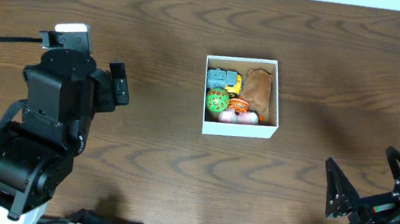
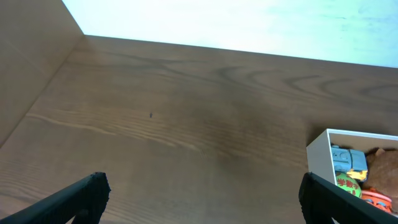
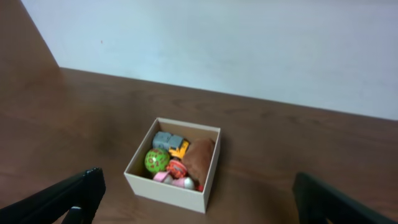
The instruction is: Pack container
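Note:
The container (image 1: 238,127) is a small square white box at the table's middle, holding several toys: a blue-grey toy (image 1: 222,78), a green ball (image 1: 218,99), an orange toy (image 1: 240,105), pink toys (image 1: 236,117) and a brown plush (image 1: 258,91). It also shows in the right wrist view (image 3: 163,188) and at the right edge of the left wrist view (image 2: 316,157). My left gripper (image 2: 202,193) is open and empty, left of the box. My right gripper (image 3: 199,199) is open and empty, at the front right, well away from the box.
The wooden table (image 1: 164,31) spreads around the box. A black cable (image 1: 2,40) runs off the left edge. A pale wall (image 3: 249,43) stands behind the table.

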You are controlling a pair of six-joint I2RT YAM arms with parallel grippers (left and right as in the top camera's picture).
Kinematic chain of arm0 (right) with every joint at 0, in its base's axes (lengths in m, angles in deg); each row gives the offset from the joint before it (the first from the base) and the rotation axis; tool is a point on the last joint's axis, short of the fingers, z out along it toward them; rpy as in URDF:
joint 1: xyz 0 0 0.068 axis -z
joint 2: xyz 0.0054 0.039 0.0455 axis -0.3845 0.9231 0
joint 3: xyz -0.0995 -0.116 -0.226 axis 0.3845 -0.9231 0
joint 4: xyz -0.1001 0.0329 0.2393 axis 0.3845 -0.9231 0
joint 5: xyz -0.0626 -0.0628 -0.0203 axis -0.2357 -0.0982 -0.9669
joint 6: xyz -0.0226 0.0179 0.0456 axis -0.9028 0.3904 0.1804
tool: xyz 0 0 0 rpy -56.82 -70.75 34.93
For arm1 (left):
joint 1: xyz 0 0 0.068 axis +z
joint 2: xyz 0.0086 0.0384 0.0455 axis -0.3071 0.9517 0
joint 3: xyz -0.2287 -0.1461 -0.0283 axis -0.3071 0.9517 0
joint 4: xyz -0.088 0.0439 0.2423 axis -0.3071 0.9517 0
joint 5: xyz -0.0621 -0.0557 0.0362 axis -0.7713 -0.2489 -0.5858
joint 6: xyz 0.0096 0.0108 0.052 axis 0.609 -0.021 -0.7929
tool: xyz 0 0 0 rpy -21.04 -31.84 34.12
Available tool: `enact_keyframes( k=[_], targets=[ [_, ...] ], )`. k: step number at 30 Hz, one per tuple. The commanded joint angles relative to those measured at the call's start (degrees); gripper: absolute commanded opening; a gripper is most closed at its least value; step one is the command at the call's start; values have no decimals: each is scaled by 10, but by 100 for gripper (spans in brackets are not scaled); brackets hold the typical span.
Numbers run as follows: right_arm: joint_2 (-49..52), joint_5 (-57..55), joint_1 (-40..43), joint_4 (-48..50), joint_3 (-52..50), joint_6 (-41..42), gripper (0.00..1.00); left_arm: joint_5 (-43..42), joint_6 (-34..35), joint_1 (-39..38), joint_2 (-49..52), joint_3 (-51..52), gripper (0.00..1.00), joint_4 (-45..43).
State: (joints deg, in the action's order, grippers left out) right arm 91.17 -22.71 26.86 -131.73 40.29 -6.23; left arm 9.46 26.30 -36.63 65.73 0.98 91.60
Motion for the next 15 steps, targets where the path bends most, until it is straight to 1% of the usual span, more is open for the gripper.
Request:
enact_keyframes(
  k=[1,6,10,15],
  targets=[
    [-1,4,-4,-13,0,-6,99,7,10,3,0,-5,98,1],
    [-1,-18,-4,-12,0,-12,99,7,10,3,0,-5,98,1],
    [0,-17,-4,-17,-16,-61,99,7,10,3,0,-5,98,1],
    [-12,-17,-4,16,-108,-60,99,7,10,3,0,-5,98,1]
  ],
)
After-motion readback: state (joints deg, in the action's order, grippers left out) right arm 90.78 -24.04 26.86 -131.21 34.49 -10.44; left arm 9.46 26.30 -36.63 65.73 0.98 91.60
